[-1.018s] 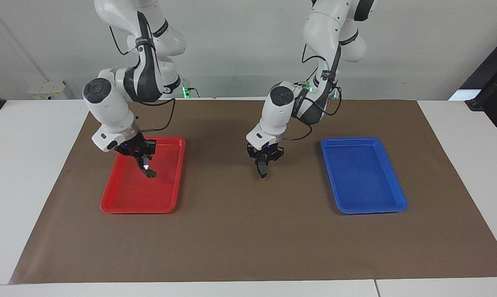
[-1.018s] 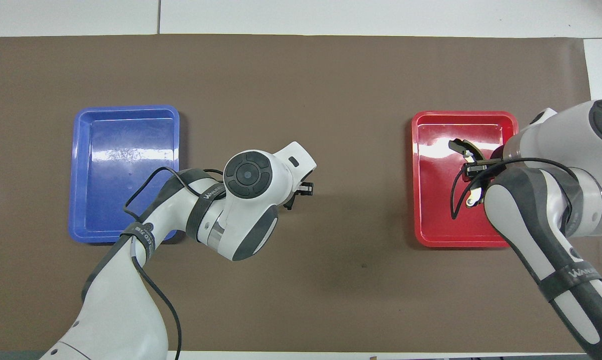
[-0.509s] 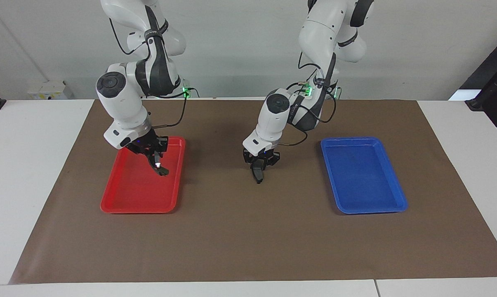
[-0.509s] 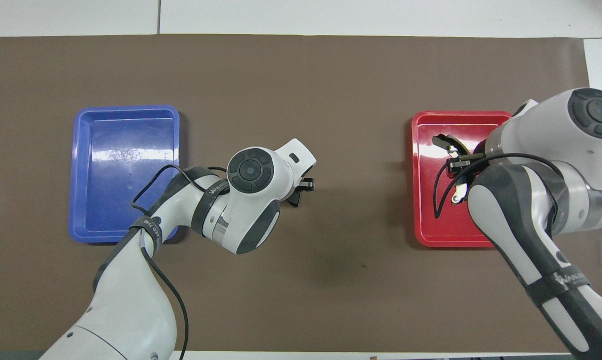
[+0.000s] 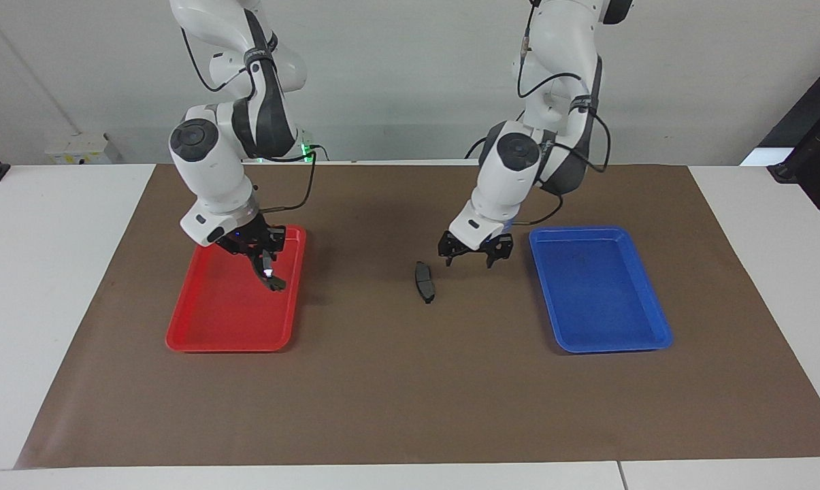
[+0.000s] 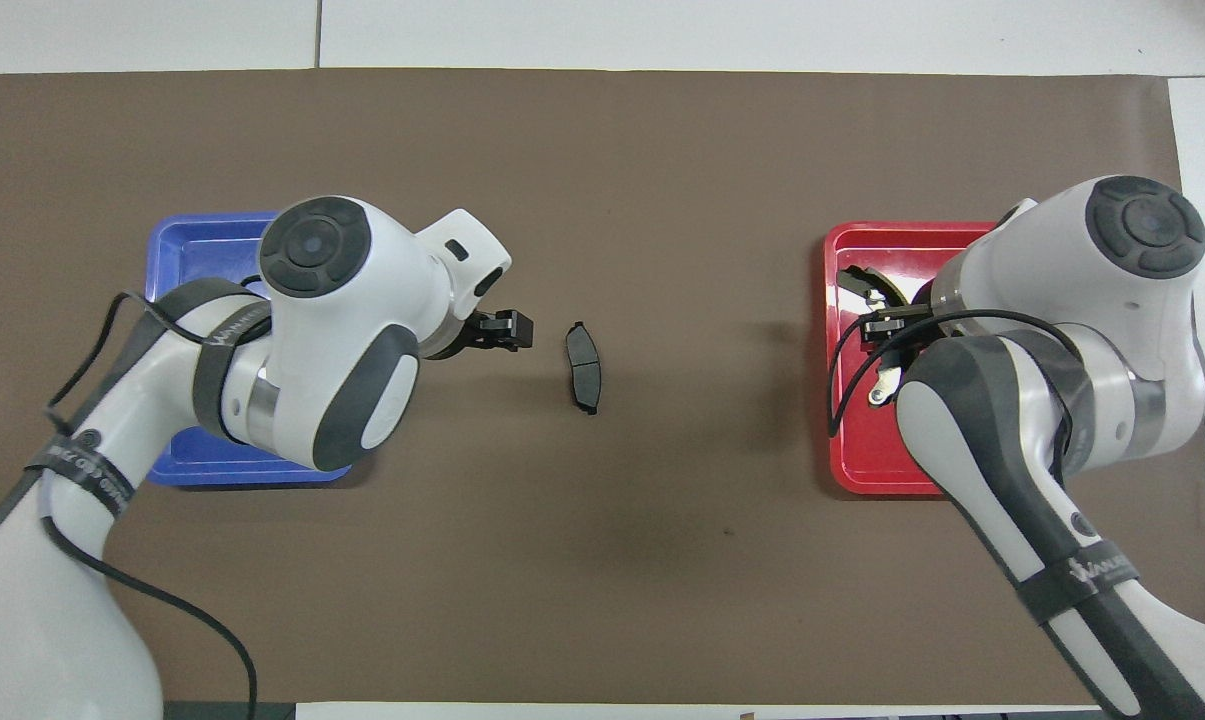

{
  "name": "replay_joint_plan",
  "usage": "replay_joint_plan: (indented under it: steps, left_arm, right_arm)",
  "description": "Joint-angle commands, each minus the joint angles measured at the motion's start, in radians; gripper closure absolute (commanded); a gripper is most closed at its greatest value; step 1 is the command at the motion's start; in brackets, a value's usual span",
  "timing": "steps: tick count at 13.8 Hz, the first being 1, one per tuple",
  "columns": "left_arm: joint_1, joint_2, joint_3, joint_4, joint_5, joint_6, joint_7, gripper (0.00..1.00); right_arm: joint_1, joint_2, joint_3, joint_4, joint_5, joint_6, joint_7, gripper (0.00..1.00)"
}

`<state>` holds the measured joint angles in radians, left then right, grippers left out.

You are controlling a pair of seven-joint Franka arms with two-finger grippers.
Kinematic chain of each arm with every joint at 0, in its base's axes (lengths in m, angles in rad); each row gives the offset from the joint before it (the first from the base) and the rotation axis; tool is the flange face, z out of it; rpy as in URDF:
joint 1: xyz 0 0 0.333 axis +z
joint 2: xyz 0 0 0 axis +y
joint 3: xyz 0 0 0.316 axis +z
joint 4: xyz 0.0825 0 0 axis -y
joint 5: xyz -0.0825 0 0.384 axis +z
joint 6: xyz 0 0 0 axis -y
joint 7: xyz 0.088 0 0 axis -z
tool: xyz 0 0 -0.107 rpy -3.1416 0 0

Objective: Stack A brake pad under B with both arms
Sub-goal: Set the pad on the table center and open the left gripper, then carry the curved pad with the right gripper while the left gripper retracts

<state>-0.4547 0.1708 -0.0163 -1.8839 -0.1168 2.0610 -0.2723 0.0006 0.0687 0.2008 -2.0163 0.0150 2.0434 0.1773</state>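
Observation:
The A brake pad (image 5: 424,281) (image 6: 583,367), small, flat and dark grey, lies alone on the brown mat midway between the two trays. My left gripper (image 5: 469,260) (image 6: 507,330) hangs open and empty above the mat, between the pad and the blue tray. B (image 5: 275,280) (image 6: 865,287), the black crescent with a pale strip, is held in the air over the red tray's edge nearest the pad. My right gripper (image 5: 265,264) (image 6: 887,325) is shut on it, and the arm hides part of it from overhead.
A red tray (image 5: 212,327) (image 6: 862,460) sits toward the right arm's end of the mat. A blue tray (image 5: 607,320) (image 6: 192,250), with nothing in it, sits toward the left arm's end. The brown mat (image 5: 410,395) covers most of the white table.
My left gripper opened, left the pad on the mat and rose away toward the blue tray. My right gripper carried B higher and toward the pad's side of the red tray.

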Motion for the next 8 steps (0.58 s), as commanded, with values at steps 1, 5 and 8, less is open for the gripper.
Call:
replay_joint_plan:
  steps: [1, 5, 8]
  left_arm:
    - [0.1, -0.069, -0.005, -0.012, -0.009, -0.102, 0.138, 0.01]
    - [0.214, -0.157, -0.004, -0.012, -0.001, -0.197, 0.212, 0.01]
    - [0.293, -0.217, -0.004, 0.009, 0.028, -0.287, 0.289, 0.01]
  right_arm:
    - [-0.007, 0.022, 0.087, 0.042, 0.01, 0.007, 0.083, 1.0]
    - [0.088, 0.092, 0.157, 0.103, 0.006, 0.058, 0.134, 1.0]
    - [0.189, 0.213, 0.154, 0.224, -0.012, 0.063, 0.287, 1.0]
